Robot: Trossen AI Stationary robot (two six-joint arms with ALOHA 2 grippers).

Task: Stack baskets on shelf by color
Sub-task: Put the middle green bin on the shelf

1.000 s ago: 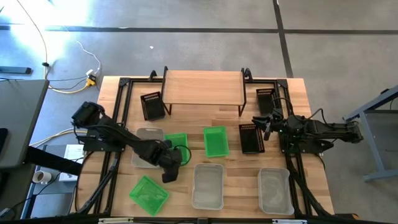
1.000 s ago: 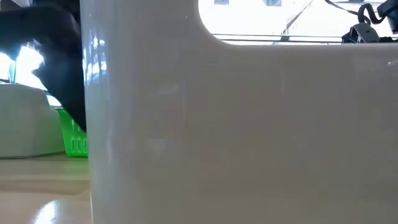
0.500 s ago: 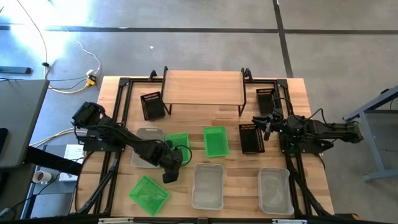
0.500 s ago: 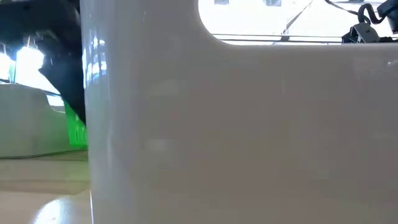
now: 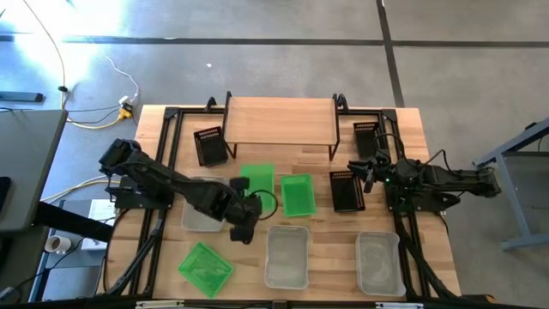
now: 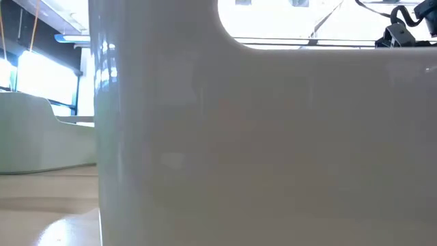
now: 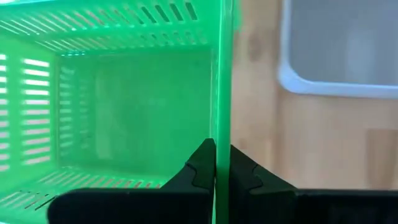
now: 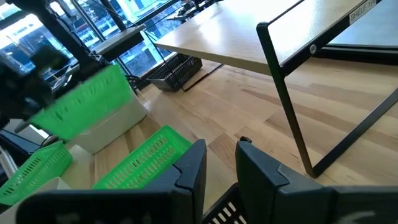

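While the shelf (image 5: 280, 121) stands bare across the far middle of the table (image 5: 412, 129), lying at about one o'clock from my left gripper (image 5: 246, 206) with its long axis running nine to three, it is my right arm that has the shorter reach to it. Largest among the baskets are the whitish ones: a pair (image 5: 286, 255) (image 5: 378, 262) along the near edge and another (image 5: 202, 206) half under my left arm. Of the green ones, one (image 5: 298, 195) sits at three o'clock just beside my load and one (image 5: 205, 267) lies at seven o'clock near the table's front. Black baskets (image 5: 210, 145) (image 5: 346, 190) sit by the shelf's legs and in front of my right gripper (image 5: 367, 172). My left pincer is pressed together on the side wall of a green basket (image 7: 118, 106), which I hold tilted above the table, its long axis running roughly twelve to six. My right pincer waits spread and empty at four o'clock from the shelf. From table height a whitish wall fills nearly everything, so neither the lifted basket nor the shelf shows there, and I cannot tell how high my load hangs.
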